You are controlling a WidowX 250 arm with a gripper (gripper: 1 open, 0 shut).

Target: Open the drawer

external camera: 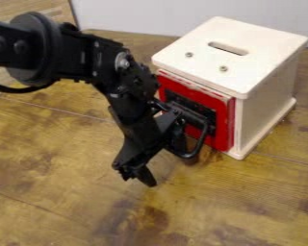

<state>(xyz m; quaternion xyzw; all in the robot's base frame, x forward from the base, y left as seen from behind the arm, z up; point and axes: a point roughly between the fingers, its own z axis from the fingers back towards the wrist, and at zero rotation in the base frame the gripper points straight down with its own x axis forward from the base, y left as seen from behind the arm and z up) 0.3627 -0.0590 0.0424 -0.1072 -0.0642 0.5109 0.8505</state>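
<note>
Drawer (223, 115), red-fronted with a dark centre and black loop handle (195, 140), sits in the front of the cream wooden cube (234, 60) on the wood-grained surface (66, 183). The black gripper (146, 173) is in front of the drawer, beside the handle, angled down toward the surface. Whether its fingers are released or clenched, I cannot tell; their contact with the handle is unclear too.

Arm: black, reaches in from the upper left of the frame
Wrist: bends downward near center
Gripper (154, 171): angled down, fingertips just below center, above the floorboards; whether open or shut is unclear
</note>
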